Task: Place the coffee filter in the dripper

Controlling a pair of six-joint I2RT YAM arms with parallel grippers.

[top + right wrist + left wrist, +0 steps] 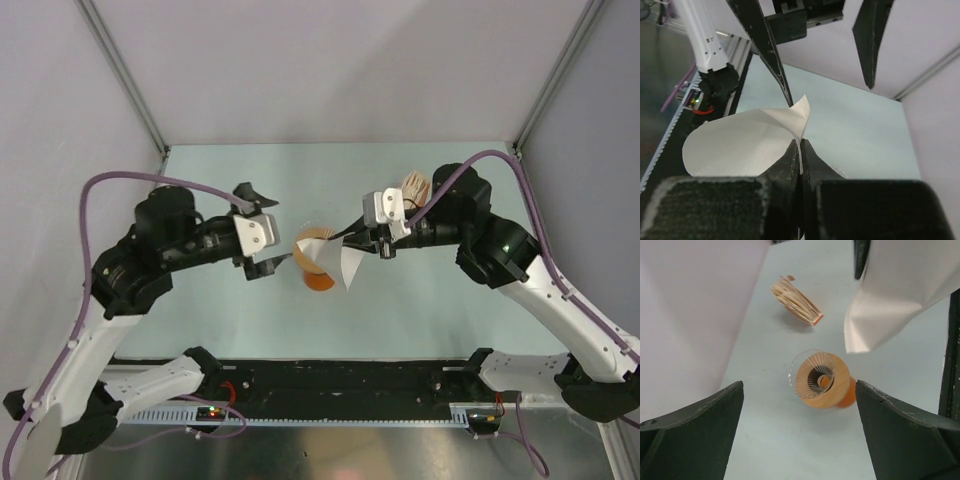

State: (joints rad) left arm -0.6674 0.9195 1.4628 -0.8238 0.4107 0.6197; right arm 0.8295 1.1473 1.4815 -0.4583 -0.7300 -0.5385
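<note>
Pinching the coffee filter [740,145] by one edge, the right gripper [801,152] is clamped tight, its arm reaching in from the right. We see the filter hanging in the air just right of the dripper [822,380], not in it. The dripper sits on the orange vessel [847,395] mid-table [420,310], well apart from the walls. The left gripper [283,232] hovers just left of it, jaws spread wide, holding nothing. The stack of filters [796,302] lies nearer the back wall.
</note>
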